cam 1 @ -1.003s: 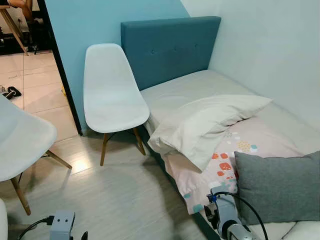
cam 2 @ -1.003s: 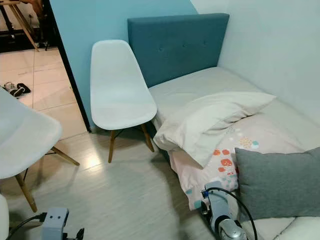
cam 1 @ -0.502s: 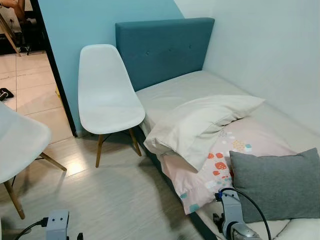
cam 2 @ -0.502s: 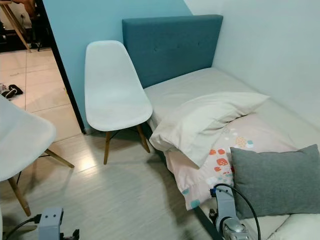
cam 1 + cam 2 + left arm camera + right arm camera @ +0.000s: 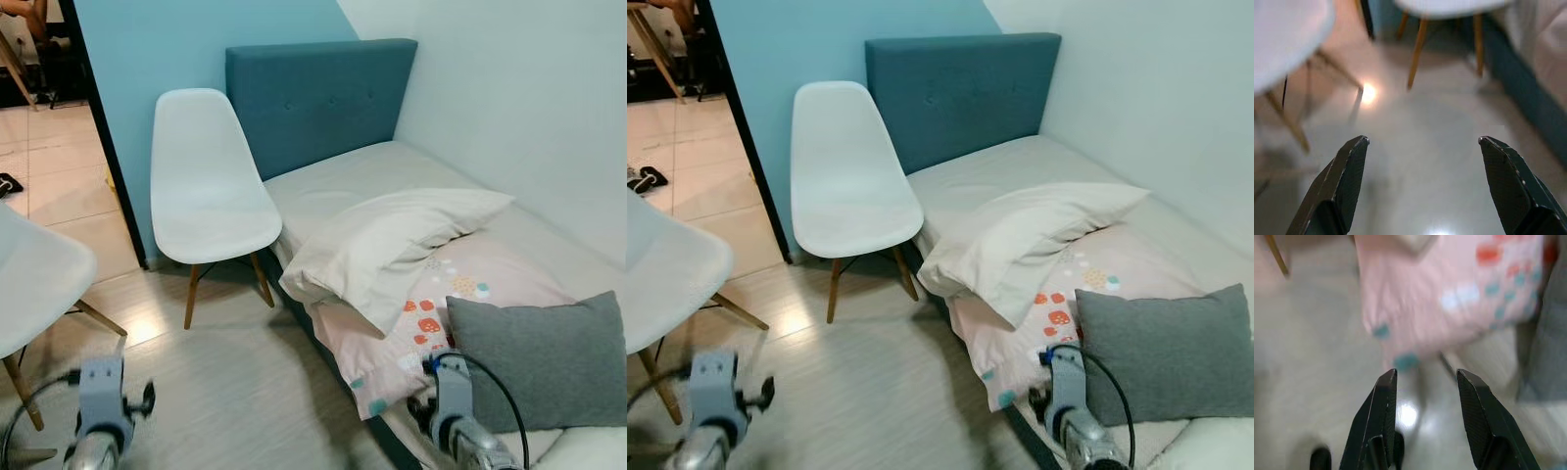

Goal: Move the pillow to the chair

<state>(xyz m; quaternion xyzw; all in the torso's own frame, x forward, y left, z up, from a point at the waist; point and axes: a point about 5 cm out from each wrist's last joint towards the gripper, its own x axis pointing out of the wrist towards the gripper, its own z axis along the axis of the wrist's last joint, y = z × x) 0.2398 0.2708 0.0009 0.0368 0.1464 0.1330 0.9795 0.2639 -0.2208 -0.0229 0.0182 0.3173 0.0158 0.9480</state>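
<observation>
A cream pillow (image 5: 387, 240) lies slumped on the bed, its lower corner hanging over the near left edge. The white shell chair (image 5: 208, 186) with wooden legs stands beside the bed, against the blue wall. My left gripper (image 5: 1422, 142) is open above the floor, facing the chair's legs (image 5: 1418, 46). My right gripper (image 5: 1425, 377) is open and low by the bed's side, above the hanging pink patterned pillow (image 5: 1449, 289). Both wrists show at the bottom of the eye views, the left wrist (image 5: 98, 416) and the right wrist (image 5: 453, 416).
A grey cushion (image 5: 537, 357) lies on the bed near my right wrist. A second white chair (image 5: 34, 284) stands at the left. The teal headboard (image 5: 318, 98) and a white wall bound the bed. A doorway (image 5: 49, 117) opens at far left onto tiled floor.
Both arms have risen into view, the left wrist most of all. The camera has shifted slightly, so the scene sits a little further left.
</observation>
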